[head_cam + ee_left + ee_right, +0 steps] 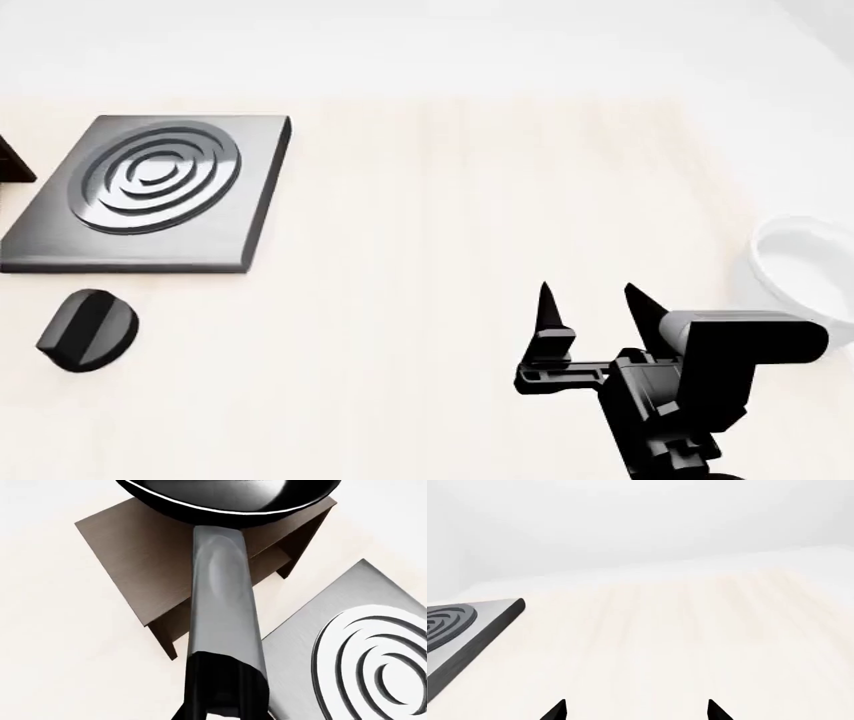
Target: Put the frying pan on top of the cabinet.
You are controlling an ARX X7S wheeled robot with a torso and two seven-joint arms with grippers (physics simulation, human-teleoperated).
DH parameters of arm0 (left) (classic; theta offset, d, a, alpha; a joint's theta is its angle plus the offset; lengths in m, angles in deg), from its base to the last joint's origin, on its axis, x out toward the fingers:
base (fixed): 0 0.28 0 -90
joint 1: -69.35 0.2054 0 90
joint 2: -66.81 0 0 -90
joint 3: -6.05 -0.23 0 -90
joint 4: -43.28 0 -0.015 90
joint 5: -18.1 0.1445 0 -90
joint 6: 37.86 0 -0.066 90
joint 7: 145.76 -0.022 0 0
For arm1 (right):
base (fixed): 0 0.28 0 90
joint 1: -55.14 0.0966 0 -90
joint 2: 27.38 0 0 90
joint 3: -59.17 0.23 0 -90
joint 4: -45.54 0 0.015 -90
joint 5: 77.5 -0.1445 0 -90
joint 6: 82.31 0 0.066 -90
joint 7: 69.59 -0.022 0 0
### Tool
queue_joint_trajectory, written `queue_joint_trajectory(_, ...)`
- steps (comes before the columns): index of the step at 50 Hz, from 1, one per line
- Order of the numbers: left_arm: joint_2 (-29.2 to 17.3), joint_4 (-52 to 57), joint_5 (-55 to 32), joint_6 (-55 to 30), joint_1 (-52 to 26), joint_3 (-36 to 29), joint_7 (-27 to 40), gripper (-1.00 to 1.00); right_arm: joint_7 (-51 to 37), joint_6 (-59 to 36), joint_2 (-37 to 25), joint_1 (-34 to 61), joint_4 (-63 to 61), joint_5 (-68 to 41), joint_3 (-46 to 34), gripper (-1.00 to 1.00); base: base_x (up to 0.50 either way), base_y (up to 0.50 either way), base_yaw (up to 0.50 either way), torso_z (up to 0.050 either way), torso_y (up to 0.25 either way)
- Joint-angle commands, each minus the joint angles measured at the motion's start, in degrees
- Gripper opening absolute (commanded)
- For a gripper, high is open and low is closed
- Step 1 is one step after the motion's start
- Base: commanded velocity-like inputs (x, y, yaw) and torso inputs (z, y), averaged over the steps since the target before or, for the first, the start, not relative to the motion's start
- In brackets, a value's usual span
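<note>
Left wrist view: one frying pan (227,495) sits above one dark brown cabinet (143,565), its black bowl over the cabinet's top panel and its single long grey handle (222,605) reaching out past the cabinet's edge toward the camera. Whether the bowl touches the wood cannot be told. The left gripper (217,700) shows only as a dark shape at the handle's near end; how its jaws stand cannot be told. One grey hotplate (360,645) with raised rings lies just beside the cabinet on the pale table (60,650).

Head view counts one hotplate (154,190) at 10 o'clock, one black knob-like object (87,328) at 8 o'clock near its front edge, and one white bowl (807,265) at 3 o'clock, partly cut off by the frame. A dark sliver at 9 o'clock is too small to identify. The right gripper (594,300) hovers at 5 o'clock over bare table (441,250), its two pointed fingers spread apart and empty, well apart from bowl and hotplate. Nothing lies between them.

Right wrist view shows the two fingertips (557,710) parted, with a hotplate corner (474,625) beyond.
</note>
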Motion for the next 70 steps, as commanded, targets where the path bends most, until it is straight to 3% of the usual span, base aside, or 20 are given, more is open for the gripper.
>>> queue_joint_trajectory(1,-1.2,3.4,1.0,1.4,0.5,2.8,3.6,-1.0,-0.1,0.4,-0.2,-0.2,0.1,-0.1,-0.2,1.0,0.0,0.0,0.0,0.0,-0.25)
queue_joint_trajectory(18,-0.2,-0.4,1.5,1.6,-0.5,3.0,3.1,-1.0,-0.7,0.3,-0.6,0.0,0.0,-0.7,-0.2,1.0,0.0,0.0,0.0,0.0,-0.006)
queue_joint_trajectory(19,0.0,-0.9,1.9,1.5,-0.9,2.6,2.9,1.0,-0.7,0.4,-0.6,0.0,0.0,-0.6,-0.2,1.0,0.0,0.0,0.0,0.0,0.0)
queue_joint_trajectory(21,-0.1,0.5,1.8,1.9,-1.1,2.5,0.1,1.0,-0.7,0.4,-0.6,0.0,0.0,-0.7,-0.3,1.0,0.0,0.0,0.0,0.0,0.0)
queue_joint_trajectory(26,-0.4,7.3,3.5,5.0,-1.1,1.2,-0.2,1.0,-0.8,0.5,-0.6,0.1,0.0,-0.8,-0.5,1.0,0.0,0.0,0.0,0.0,0.0)
queue_joint_trajectory(31,0.3,6.6,2.2,5.4,-1.8,2.8,0.5,1.0,-0.9,0.5,-0.8,0.1,-0.2,-1.0,-0.5,1.0,0.0,0.0,0.0,0.0,0.2)
queue_joint_trajectory(41,4.6,6.3,5.9,7.9,-3.2,-0.5,-2.6,1.0,-1.2,0.6,-0.9,0.1,-0.2,-1.1,-0.7,1.0,0.0,0.0,0.0,0.0,0.25)
queue_joint_trajectory(47,6.5,13.5,4.2,8.5,0.0,0.1,-1.7,1.0,-1.3,0.5,-1.0,0.4,-0.2,-1.2,-1.1,1.0,0.0,0.0,0.0,0.0,0.25)
queue_joint_trajectory(53,3.5,35.5,-5.2,9.8,10.3,7.1,5.3,1.0,-1.4,0.9,-1.2,0.1,-0.2,-1.3,-0.7,1.0,0.0,0.0,0.0,0.0,0.06)
queue_joint_trajectory(56,1.0,55.4,-16.2,8.5,22.0,11.2,11.9,1.0,-1.4,1.4,-1.2,-0.1,0.0,-1.1,-0.6,1.0,0.0,0.0,0.0,0.0,0.0)
queue_joint_trajectory(59,-0.9,72.0,-22.0,13.3,34.3,14.9,15.4,1.0,-1.1,1.7,-1.2,-0.2,0.3,-1.0,-0.8,1.0,0.0,0.0,0.0,0.0,0.0)
queue_joint_trajectory(60,-1.0,72.3,-22.1,13.4,34.5,15.0,15.6,1.0,-1.1,1.7,-1.3,-0.2,0.3,-1.0,-0.8,1.0,0.0,0.0,0.0,0.0,0.0)
queue_joint_trajectory(63,-2.0,85.4,-23.1,18.7,45.7,17.1,18.5,1.0,-1.3,1.6,-1.5,-0.2,0.1,-1.0,-0.8,1.0,0.0,0.0,0.0,0.0,0.0)
queue_joint_trajectory(70,-1.0,99.4,-23.9,25.4,58.6,18.8,17.8,1.0,-1.5,1.8,-1.5,0.0,0.0,-1.0,-0.9,1.0,0.0,0.0,0.0,0.0,0.0)
